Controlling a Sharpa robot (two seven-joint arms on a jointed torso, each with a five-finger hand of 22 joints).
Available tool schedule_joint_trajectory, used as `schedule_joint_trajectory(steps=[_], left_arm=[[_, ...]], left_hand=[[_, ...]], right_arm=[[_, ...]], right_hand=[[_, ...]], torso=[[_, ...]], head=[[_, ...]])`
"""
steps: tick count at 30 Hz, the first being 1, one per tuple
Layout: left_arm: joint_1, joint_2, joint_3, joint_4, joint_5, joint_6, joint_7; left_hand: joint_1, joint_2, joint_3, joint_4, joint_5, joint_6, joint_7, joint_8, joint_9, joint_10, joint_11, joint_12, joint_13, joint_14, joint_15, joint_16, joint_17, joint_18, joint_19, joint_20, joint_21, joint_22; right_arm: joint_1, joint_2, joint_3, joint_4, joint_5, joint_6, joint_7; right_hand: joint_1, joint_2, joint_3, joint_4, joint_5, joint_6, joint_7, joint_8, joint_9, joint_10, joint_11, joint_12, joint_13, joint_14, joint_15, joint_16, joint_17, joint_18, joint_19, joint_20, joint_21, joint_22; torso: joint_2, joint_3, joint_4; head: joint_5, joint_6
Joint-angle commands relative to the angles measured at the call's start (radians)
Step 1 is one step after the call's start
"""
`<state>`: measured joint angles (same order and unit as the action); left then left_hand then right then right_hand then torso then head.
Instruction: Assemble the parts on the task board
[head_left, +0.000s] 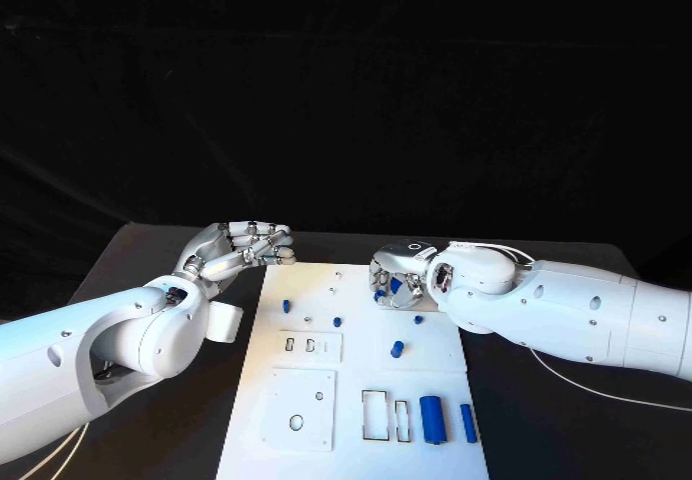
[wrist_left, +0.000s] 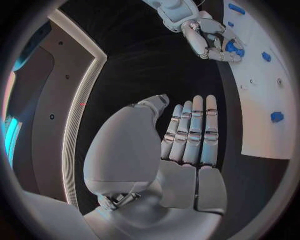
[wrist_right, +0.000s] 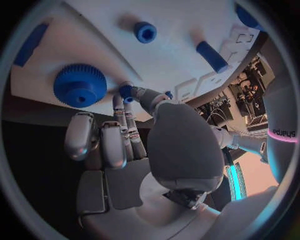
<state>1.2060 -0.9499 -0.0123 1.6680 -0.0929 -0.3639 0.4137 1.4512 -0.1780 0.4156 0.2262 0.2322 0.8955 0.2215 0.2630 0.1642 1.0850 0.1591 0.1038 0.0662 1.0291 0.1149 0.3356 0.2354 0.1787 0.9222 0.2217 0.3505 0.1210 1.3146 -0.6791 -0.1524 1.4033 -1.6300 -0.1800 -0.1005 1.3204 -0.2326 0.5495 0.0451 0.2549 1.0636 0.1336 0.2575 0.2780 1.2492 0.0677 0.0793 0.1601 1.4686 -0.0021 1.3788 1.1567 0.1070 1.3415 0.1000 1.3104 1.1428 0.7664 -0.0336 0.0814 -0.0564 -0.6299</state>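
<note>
The white task board (head_left: 433, 360) lies in the middle of the black table. My right hand (head_left: 407, 276) hovers over its far right corner and pinches a small blue part (wrist_right: 126, 92) between thumb and fingertip. Just beside it on the board (wrist_right: 169, 55) lies a blue gear (wrist_right: 80, 85). My left hand (head_left: 242, 250) hangs at the board's far left corner with its fingers (wrist_left: 194, 132) held side by side, holding nothing. Several blue parts lie on the board: small pegs (head_left: 286, 304), a short piece (head_left: 397, 349), a thick cylinder (head_left: 431, 418) and a bar (head_left: 469, 422).
Two white inset plates (head_left: 299, 408) with slots and holes sit in the board's near left half, and rectangular cut-outs (head_left: 378, 415) lie beside the cylinder. A white cable (head_left: 577, 385) trails on the table to the right. Black table (head_left: 159, 260) surrounds the board.
</note>
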Motion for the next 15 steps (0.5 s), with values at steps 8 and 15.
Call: schedule_joint_trajectory(steps=[8, 15], left_arm=[[0.002, 0.002, 0.001, -0.003, 0.004, 0.022, 0.001], [0.001, 0.003, 0.001, -0.007, 0.005, 0.023, 0.001]], left_hand=[[-0.004, -0.010, 0.008, 0.001, -0.005, -0.001, 0.008, -0.007, -0.001, 0.001, 0.008, -0.005, -0.001, -0.004, 0.002, -0.005, 0.001, 0.003, -0.002, 0.002, -0.002, -0.002], [-0.004, -0.010, 0.008, 0.001, -0.005, -0.001, 0.008, -0.007, -0.001, 0.001, 0.008, -0.005, -0.001, -0.004, 0.002, -0.005, 0.001, 0.003, -0.002, 0.002, -0.002, -0.002]], right_arm=[[-0.004, -0.009, -0.001, 0.030, -0.023, -0.143, -0.031], [-0.001, -0.004, 0.001, 0.046, -0.030, -0.200, -0.054]], right_hand=[[0.031, 0.029, 0.047, -0.025, -0.025, 0.031, -0.012, 0.030, 0.034, 0.043, -0.015, 0.014, 0.016, 0.035, -0.019, 0.017, 0.012, -0.024, 0.010, -0.012, 0.024, 0.034], [0.033, 0.033, 0.053, -0.032, -0.030, 0.038, -0.015, 0.038, 0.045, 0.052, -0.018, 0.017, 0.020, 0.037, -0.022, 0.021, 0.018, -0.026, 0.016, -0.015, 0.032, 0.047]], torso=[[0.000, -0.0013, 0.0020], [0.002, -0.0021, 0.0043]], head=[[-0.001, 0.006], [-0.001, 0.010]])
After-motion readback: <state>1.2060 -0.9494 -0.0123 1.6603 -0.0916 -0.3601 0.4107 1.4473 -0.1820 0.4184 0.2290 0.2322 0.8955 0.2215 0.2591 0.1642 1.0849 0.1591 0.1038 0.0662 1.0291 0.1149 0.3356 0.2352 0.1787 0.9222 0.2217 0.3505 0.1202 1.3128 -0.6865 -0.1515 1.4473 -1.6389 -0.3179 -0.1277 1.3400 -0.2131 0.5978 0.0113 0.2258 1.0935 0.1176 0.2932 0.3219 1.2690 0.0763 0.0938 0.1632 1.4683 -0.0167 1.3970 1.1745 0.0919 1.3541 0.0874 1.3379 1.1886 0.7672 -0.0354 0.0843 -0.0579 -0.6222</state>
